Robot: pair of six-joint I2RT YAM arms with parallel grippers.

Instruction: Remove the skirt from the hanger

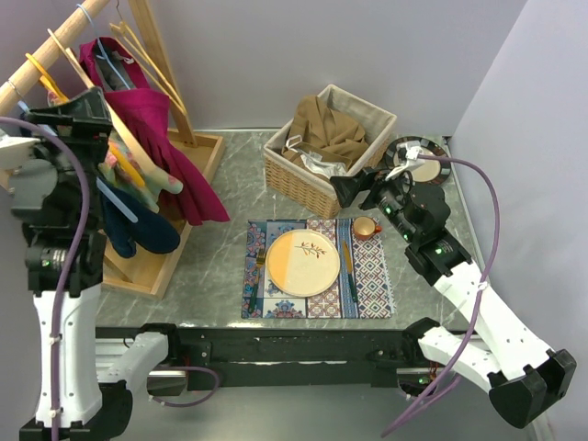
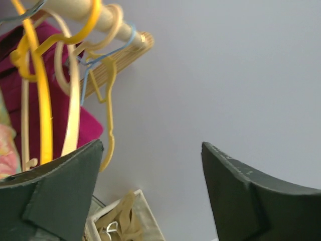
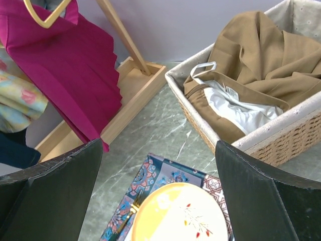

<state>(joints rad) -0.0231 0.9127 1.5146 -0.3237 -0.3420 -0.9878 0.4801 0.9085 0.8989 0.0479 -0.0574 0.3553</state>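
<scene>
A magenta skirt (image 1: 170, 152) hangs from a light blue hanger (image 1: 147, 50) on the wooden rail (image 1: 41, 64) at the far left; it also shows in the right wrist view (image 3: 65, 65) and in the left wrist view (image 2: 30, 108). My left gripper (image 1: 96, 115) is open and empty, raised beside the rail among several hangers, right of the skirt in its own view (image 2: 152, 150). My right gripper (image 1: 344, 190) is open and empty above the mat, in front of the basket; it shows in its own view (image 3: 158, 150).
A floral garment (image 1: 138, 175) and a navy garment (image 1: 138, 230) hang below the rail over the rack's wooden base (image 1: 188, 216). A wicker basket (image 1: 285, 179) holds tan clothing. A patterned mat (image 1: 372, 276) carries a yellow plate (image 1: 301, 263), cutlery and a small cup (image 1: 366, 228).
</scene>
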